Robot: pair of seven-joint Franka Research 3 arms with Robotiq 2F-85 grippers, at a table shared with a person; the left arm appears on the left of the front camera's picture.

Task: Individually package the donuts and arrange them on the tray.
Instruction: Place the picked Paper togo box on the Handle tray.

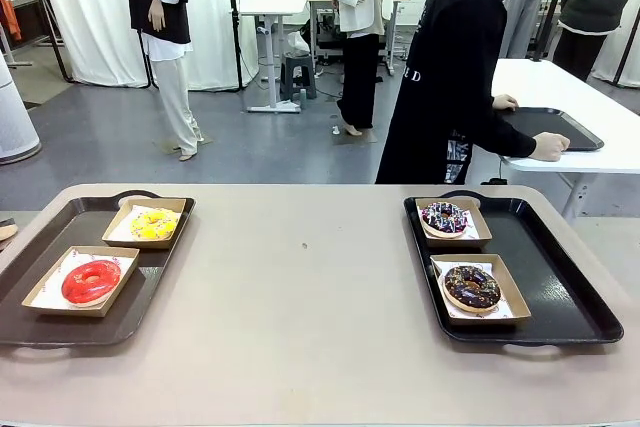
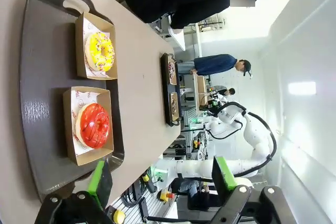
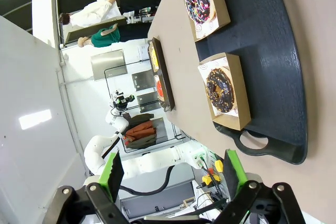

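Note:
Two dark trays lie on the tan table. On the left tray (image 1: 40, 317) a yellow-glazed donut (image 1: 153, 224) and a red-glazed donut (image 1: 90, 281) each sit in a shallow paper-lined box. The right tray (image 1: 560, 277) carries a sprinkled chocolate donut (image 1: 445, 217) and a dark chocolate donut (image 1: 472, 287), also boxed. My left gripper (image 2: 163, 177) hangs open above the table near the red donut (image 2: 94, 125) and yellow donut (image 2: 100, 52). My right gripper (image 3: 173, 174) is open too, off the tray's handle end, with the dark donut (image 3: 219, 90) and sprinkled donut (image 3: 198, 1) beyond it.
A wide stretch of tan tabletop (image 1: 300, 277) separates the two trays. At the far side a person in black (image 1: 450, 77) leans toward a white table holding another dark tray (image 1: 555, 127). Other people stand farther back.

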